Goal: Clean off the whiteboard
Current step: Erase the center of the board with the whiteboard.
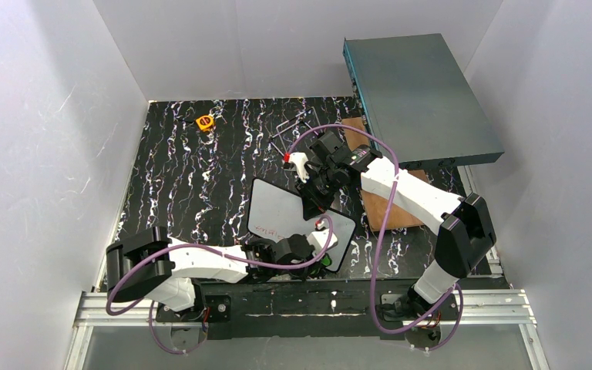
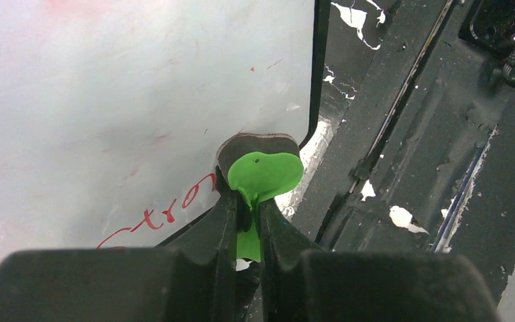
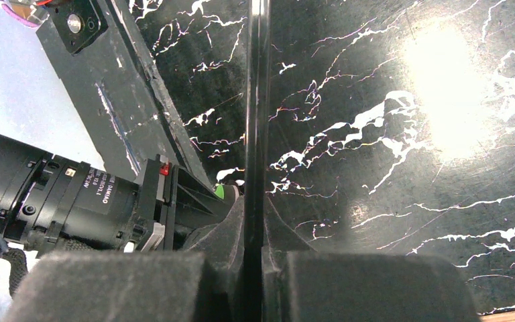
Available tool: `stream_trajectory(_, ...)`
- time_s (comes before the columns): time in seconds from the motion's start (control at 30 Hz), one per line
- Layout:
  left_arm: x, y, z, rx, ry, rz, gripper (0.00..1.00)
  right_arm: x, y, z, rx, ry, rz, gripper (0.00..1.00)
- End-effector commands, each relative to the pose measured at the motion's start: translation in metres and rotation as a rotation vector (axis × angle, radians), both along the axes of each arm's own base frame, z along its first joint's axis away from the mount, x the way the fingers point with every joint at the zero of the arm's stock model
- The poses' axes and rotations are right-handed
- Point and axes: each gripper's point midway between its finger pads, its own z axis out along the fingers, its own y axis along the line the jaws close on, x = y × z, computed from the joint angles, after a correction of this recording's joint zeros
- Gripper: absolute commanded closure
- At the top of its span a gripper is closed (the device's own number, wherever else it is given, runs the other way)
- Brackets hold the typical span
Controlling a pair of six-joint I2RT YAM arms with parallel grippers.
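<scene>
Whiteboard [image 1: 281, 206] (glossy, black-framed) pinched edge-on by right gripper [image 3: 253, 216]; left gripper [image 2: 248, 209] clamps green eraser [image 2: 265, 174].

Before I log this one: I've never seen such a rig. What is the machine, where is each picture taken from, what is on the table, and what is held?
Two robot arms are bolted at the table's near edge. The wide picture looks down from above and behind them; the other two come from cameras on each wrist. On the black marbled table are a whiteboard with red writing, a brown wooden board, a grey-teal metal box and a small orange object. The left gripper is shut on a small green eraser by the whiteboard's near corner; the right gripper pinches the whiteboard's black edge.
</scene>
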Motion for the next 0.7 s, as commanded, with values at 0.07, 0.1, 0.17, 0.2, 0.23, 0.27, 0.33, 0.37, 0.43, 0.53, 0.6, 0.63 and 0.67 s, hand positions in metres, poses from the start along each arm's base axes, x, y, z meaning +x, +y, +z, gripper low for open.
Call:
stream_trajectory(0.07,0.021,-0.001,0.03,0.0,-0.105,0.007,1.0,0.001,0.014,0.002,0.041,-0.054,0.063,0.99)
stream_trajectory(0.1,0.021,-0.006,0.036,-0.009,-0.117,-0.009,1.0,0.001,0.014,0.002,0.042,-0.054,0.062,0.99)
stream_trajectory(0.17,0.024,-0.018,0.052,-0.034,-0.142,-0.04,1.0,0.001,0.014,0.002,0.042,-0.055,0.062,0.99)
stream_trajectory(0.2,0.025,-0.023,0.058,-0.044,-0.151,-0.055,1.0,0.001,0.014,0.002,0.041,-0.056,0.061,0.99)
stream_trajectory(0.23,0.026,-0.029,0.066,-0.056,-0.16,-0.069,1.0,0.001,0.013,0.003,0.041,-0.06,0.061,0.99)
stream_trajectory(0.27,0.027,-0.034,0.073,-0.064,-0.17,-0.079,1.0,0.001,0.013,0.003,0.041,-0.061,0.061,0.99)
stream_trajectory(0.33,0.031,-0.04,0.083,-0.078,-0.18,-0.077,1.0,0.001,0.013,0.003,0.04,-0.065,0.06,0.99)
stream_trajectory(0.37,0.034,-0.042,0.088,-0.079,-0.193,-0.082,1.0,0.002,0.012,0.003,0.038,-0.07,0.056,0.99)
stream_trajectory(0.43,0.039,-0.042,0.094,-0.081,-0.21,-0.073,1.0,0.006,0.011,0.003,0.033,-0.08,0.049,0.99)
stream_trajectory(0.53,0.044,-0.036,0.097,-0.087,-0.208,-0.042,1.0,0.006,0.01,0.004,0.034,-0.08,0.048,0.99)
stream_trajectory(0.6,0.045,-0.031,0.091,-0.081,-0.181,-0.024,1.0,0.005,0.01,0.004,0.037,-0.077,0.05,0.99)
stream_trajectory(0.63,0.045,-0.028,0.087,-0.076,-0.165,-0.019,1.0,0.005,0.01,0.004,0.038,-0.077,0.049,0.99)
stream_trajectory(0.67,0.043,-0.025,0.082,-0.068,-0.15,-0.017,1.0,0.005,0.01,0.005,0.038,-0.076,0.05,0.99)
